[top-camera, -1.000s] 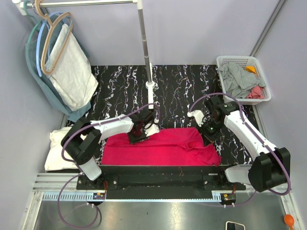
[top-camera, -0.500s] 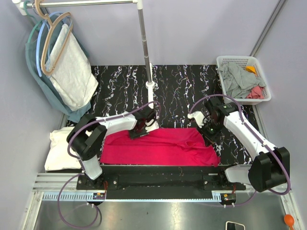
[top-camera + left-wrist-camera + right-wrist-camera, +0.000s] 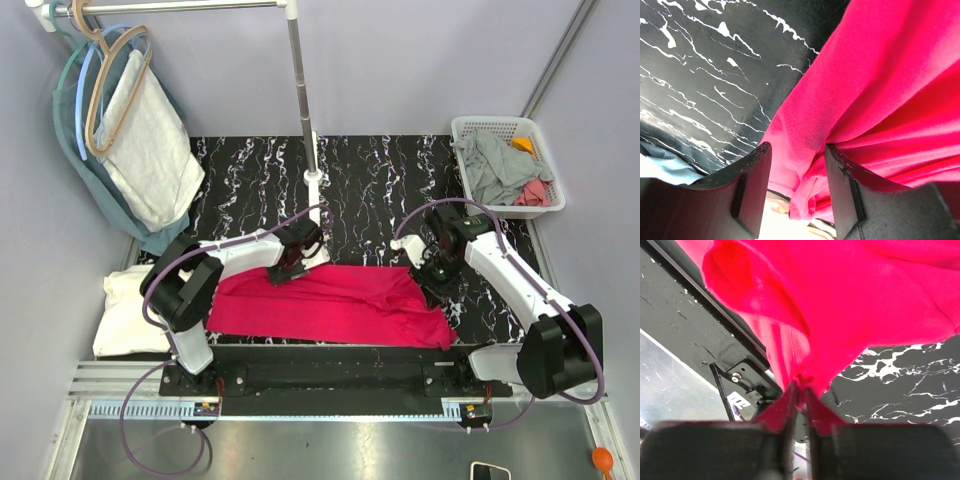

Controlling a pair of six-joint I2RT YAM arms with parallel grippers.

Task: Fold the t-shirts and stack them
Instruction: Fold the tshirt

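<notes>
A crimson red t-shirt (image 3: 330, 305) lies spread along the table's near edge. At its far left corner, my left gripper (image 3: 289, 266) is open. In the left wrist view a loose fold of the red t-shirt (image 3: 805, 165) hangs between the fingers (image 3: 756, 175) of the left gripper (image 3: 797, 150) without filling the gap. My right gripper (image 3: 432, 272) is at the shirt's far right corner. In the right wrist view the right gripper (image 3: 801, 390) is shut on a pinch of the red t-shirt (image 3: 840, 305). A cream-white t-shirt (image 3: 125, 305) lies folded off the left side.
A white basket (image 3: 455, 128) at the back right holds grey cloth (image 3: 495, 160) and pink cloth (image 3: 535, 192). A metal pole (image 3: 303, 110) rises from the table's middle. Hangers at the back left carry a speckled cloth (image 3: 150, 150) and a teal garment (image 3: 105, 195).
Both grippers have drawn the red shirt's far edge a little farther back, and its near edge still lies close to the front rail. The right jaws have eased slightly.
</notes>
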